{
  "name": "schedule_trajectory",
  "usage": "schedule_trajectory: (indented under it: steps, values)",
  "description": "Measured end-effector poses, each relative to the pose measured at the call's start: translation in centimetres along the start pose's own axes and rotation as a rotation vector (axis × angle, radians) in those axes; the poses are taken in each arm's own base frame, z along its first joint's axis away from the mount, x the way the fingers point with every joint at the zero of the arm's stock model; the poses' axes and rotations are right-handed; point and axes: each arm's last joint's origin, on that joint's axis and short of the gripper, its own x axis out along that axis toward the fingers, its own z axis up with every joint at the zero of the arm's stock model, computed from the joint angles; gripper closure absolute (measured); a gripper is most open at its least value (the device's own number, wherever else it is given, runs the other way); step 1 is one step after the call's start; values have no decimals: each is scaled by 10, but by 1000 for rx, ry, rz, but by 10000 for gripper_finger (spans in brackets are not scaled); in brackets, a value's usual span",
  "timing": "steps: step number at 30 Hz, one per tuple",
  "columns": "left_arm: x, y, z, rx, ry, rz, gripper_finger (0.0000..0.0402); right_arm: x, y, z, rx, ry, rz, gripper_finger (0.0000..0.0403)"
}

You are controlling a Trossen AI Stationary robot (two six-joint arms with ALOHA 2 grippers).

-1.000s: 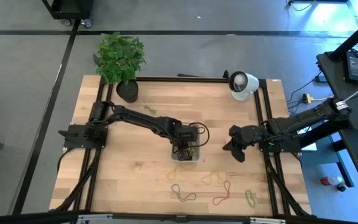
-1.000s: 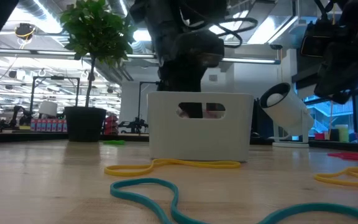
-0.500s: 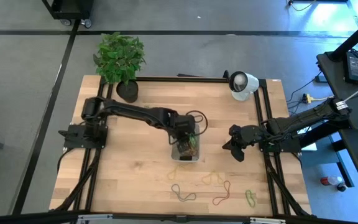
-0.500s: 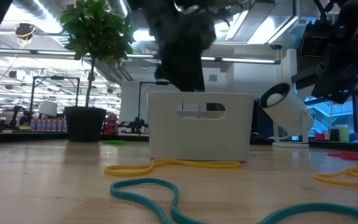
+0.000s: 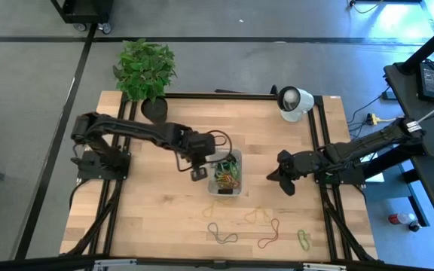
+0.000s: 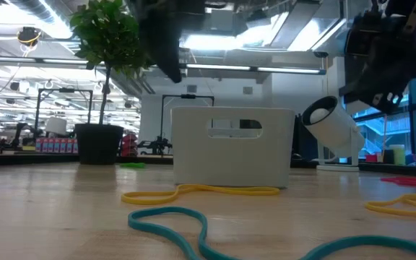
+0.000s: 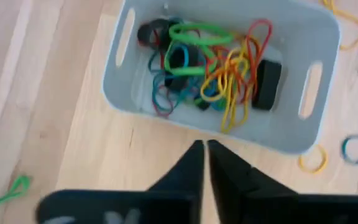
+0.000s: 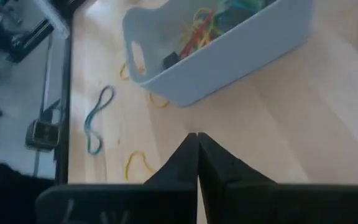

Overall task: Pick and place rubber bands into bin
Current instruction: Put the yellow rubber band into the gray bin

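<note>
Beside the bin [image 5: 225,175] of rubber bands [image 7: 211,70], both hands closed, empty; no writing legible.

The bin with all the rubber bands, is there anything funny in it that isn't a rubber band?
Yes. Among the rubber bands in the bin lies a small black block near one end. It is solid and boxy, not a loop, so it looks out of place. What it is cannot be told. Several bands lie loose on the table.
</note>
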Motion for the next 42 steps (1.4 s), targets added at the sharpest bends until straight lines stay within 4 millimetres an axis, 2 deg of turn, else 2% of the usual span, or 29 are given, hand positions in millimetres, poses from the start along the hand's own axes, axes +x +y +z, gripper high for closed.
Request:
schedule_trajectory:
  steps: [6, 9, 16, 20, 25, 30, 33, 38, 42]
  values:
    - [-3, 10, -40, 18, -74, -44, 400, -1, 20, 6, 33, -34, -63, 400]
    - [-8, 18, -64, -3, -108, -54, 400, 4, 35, 10, 42, 19, -126, 401]
    - [-18, 34, -115, -39, -147, -69, 399, 33, 67, 17, 259, 248, -433, 401]
    - [-24, 40, -133, -46, -178, -83, 401, 54, 81, 14, 363, 359, -584, 396]
    - [-29, 45, -147, -25, -205, -85, 399, 86, 90, 1, 367, 443, -649, 368]
    - [-28, 47, -155, -13, -207, -83, 400, 117, 91, -13, 369, 480, -652, 325]
    - [-28, 47, -158, -6, -182, -88, 398, 132, 88, -22, 432, 508, -653, 297]
    - [-27, 46, -159, 23, -164, -106, 401, 143, 83, -32, 506, 535, -708, 259]
    - [-27, 46, -158, 32, -170, -107, 399, 146, 81, -37, 527, 537, -742, 255]
